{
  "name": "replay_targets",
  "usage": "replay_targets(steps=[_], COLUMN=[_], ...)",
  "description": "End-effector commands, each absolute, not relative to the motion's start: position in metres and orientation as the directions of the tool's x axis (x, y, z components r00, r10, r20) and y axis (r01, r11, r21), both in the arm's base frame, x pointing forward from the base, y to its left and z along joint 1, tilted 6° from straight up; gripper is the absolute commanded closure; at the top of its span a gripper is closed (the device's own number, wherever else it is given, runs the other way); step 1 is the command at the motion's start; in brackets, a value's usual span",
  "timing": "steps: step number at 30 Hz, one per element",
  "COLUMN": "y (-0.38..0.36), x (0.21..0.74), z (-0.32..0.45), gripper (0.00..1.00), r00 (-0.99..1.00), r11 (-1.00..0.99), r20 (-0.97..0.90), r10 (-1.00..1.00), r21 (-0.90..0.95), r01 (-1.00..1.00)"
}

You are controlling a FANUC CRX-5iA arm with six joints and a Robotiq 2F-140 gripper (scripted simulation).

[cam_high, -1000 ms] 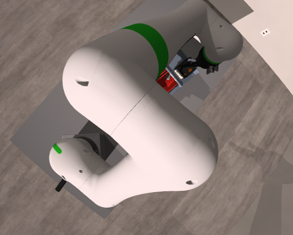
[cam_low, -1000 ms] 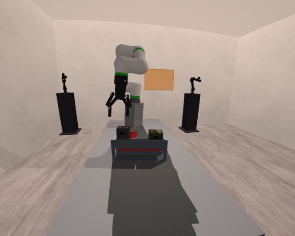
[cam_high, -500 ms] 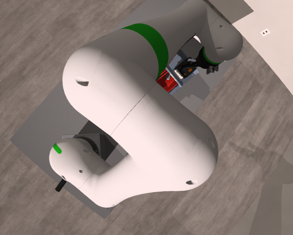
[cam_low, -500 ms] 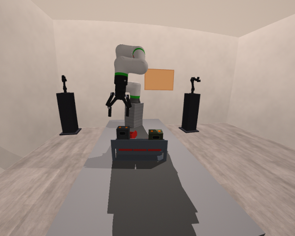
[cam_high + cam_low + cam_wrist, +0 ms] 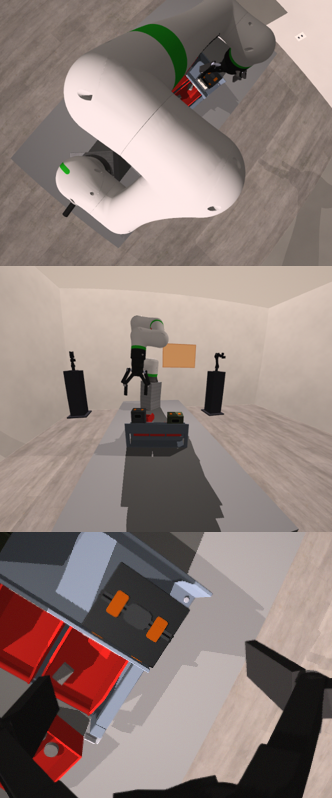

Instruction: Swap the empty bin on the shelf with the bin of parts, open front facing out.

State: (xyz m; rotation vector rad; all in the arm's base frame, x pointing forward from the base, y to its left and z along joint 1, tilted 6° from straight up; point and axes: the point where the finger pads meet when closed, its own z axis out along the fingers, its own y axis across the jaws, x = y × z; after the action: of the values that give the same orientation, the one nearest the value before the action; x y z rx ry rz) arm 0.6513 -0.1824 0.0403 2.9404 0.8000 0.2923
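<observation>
My gripper [image 5: 222,72] [image 5: 135,394] [image 5: 150,675] is open and empty, high above the end of the grey-blue shelf [image 5: 157,429] [image 5: 30,577] that carries the black box. Red open bins stand side by side in the shelf. The end bin [image 5: 95,674] has a grey part near its front. The bin beside it [image 5: 25,627] shows no parts in its visible portion. Another red bin [image 5: 65,759], with a round grey part, is in front of the shelf, partly behind my left finger in the wrist view. A red bin [image 5: 149,417] also shows beyond the shelf top. The arm hides much in the top view.
A black box with orange patches [image 5: 213,78] [image 5: 138,416] [image 5: 137,617] stands on the shelf top under my gripper. A dark green box [image 5: 175,418] stands at the other end. The shelf stands on the grey table [image 5: 91,482]. The arm's pedestal [image 5: 151,394] is beyond it.
</observation>
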Motion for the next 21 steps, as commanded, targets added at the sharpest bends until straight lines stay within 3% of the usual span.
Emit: replay_targets(steps=[1, 21], y=[-0.177, -0.087], x=[0.65, 0.605], z=[0.048, 0.146], gripper=[0.0, 0.0], r00=[0.853, 0.951], r11=[-0.868, -0.957], r20=[0.162, 0.112], r10=[0.497, 0.289], r21=[0.122, 0.033], r01=[0.482, 0.287])
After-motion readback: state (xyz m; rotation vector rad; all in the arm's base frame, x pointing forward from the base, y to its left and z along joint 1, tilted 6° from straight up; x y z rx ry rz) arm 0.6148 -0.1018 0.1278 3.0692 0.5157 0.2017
